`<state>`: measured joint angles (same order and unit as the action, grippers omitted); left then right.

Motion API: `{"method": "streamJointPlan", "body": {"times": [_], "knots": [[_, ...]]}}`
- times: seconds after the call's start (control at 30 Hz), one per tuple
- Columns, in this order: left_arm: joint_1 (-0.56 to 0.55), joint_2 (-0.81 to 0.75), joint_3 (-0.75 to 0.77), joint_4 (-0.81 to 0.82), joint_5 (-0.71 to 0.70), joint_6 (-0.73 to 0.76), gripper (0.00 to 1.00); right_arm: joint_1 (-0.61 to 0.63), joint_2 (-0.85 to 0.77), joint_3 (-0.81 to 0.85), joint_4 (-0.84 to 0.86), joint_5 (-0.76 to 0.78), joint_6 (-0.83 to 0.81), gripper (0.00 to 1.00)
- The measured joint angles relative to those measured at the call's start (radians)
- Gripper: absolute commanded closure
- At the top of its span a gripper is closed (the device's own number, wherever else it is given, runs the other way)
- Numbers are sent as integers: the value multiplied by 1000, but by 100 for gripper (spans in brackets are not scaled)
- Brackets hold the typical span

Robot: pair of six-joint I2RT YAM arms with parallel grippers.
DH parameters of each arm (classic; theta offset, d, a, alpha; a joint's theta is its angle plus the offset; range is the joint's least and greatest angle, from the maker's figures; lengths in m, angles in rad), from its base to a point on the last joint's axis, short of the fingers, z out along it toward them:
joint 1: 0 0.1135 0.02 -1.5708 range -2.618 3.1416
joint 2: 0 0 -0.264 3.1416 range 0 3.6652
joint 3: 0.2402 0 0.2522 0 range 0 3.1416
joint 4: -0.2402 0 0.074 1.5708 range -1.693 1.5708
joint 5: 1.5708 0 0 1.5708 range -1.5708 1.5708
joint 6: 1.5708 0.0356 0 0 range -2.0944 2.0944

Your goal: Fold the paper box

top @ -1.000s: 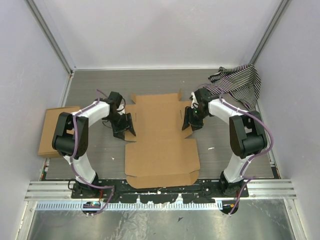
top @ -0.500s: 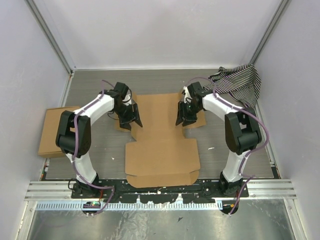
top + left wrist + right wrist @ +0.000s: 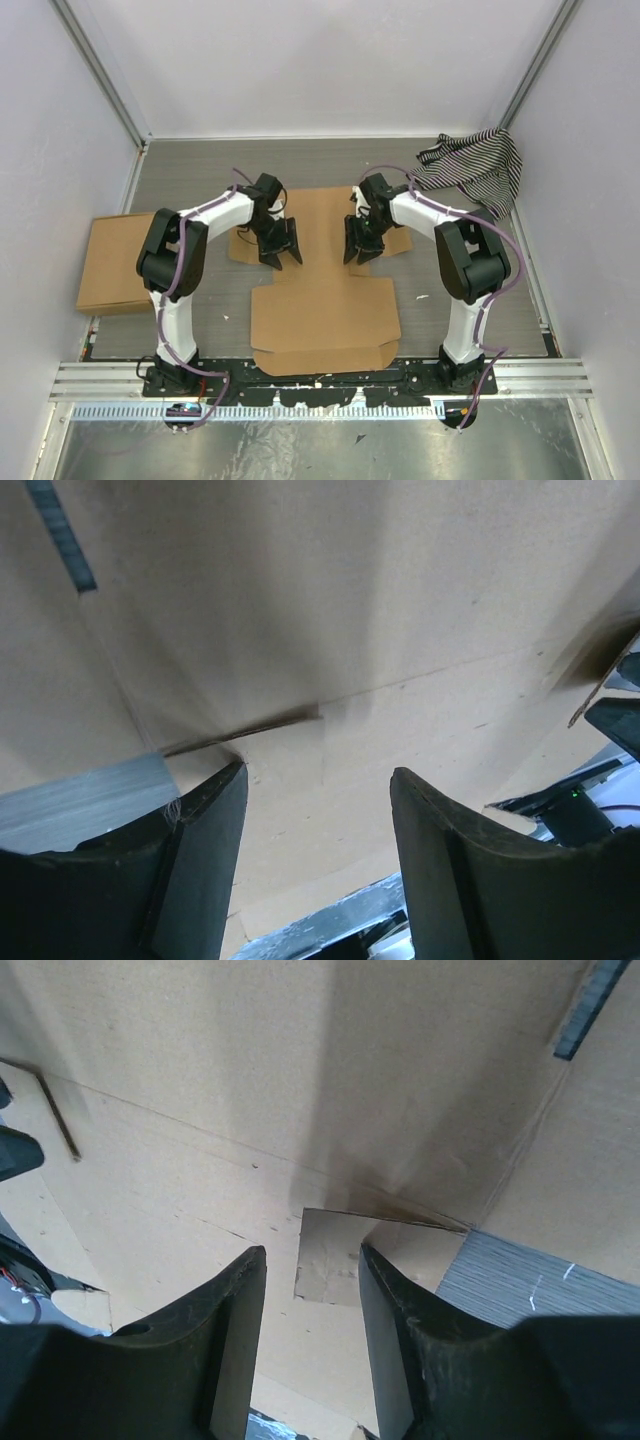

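Inside a pale-walled booth, the walls close in the far side, the left and the right of a grey tabletop. A metal rail runs along its near edge and carries both arm bases.

The box lies unfolded and flat in the middle of the tabletop. Its near panel reaches almost to the rail and its far panel runs out between the two hands. Bare grey surface lies beyond the box up to the far wall, and strips of it lie on either side of the near panel.

The left arm rises from its base, bends at the elbow and reaches inward to the right. The right arm mirrors it, reaching inward to the left. Both wrists point down over the far half of the box.

A closed cardboard box lies near the left wall, well apart from the unfolded one. A striped cloth is bunched in the far right corner, just behind the right arm.

The left hand hangs over the left part of the far panel with its fingers spread wide. In the left wrist view mostly cardboard shows past the gap of the hand, crossed by a crease and a short slit. The right hand faces it across the panel, fingers apart but less so. In the right wrist view a small flap shows in the gap of the hand. I cannot tell whether the fingers touch the flap.
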<state>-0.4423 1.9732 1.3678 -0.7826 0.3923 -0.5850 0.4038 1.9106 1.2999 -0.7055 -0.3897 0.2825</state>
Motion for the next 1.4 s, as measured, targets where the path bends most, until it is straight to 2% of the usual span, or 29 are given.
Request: {"method": "streamJointPlan", "body": {"times": [0.47,0.6,0.8,0.9,0.97,1.13,1.27,1.33,1.4], "knots": [[-15,72,90,-85,-25,-3,32,14,52,42,-43,51,8,55],[-14,104,235,-178,-112,36,30,21,54,104,-89,109,3,53],[31,182,648,-283,-210,85,30,8,53,302,-127,204,-5,52],[80,260,855,-315,-243,86,32,-12,50,354,-125,254,-8,52],[117,312,934,-321,-263,80,33,-39,47,360,-124,285,-9,52],[195,443,996,-323,-283,51,36,-135,46,352,-126,304,-8,52],[207,536,1028,-323,-293,30,38,-214,45,350,-124,303,-8,52],[200,555,1036,-319,-292,23,41,-235,44,350,-124,301,-8,52],[195,563,1038,-314,-290,14,49,-245,42,350,-124,297,-8,52]]}}
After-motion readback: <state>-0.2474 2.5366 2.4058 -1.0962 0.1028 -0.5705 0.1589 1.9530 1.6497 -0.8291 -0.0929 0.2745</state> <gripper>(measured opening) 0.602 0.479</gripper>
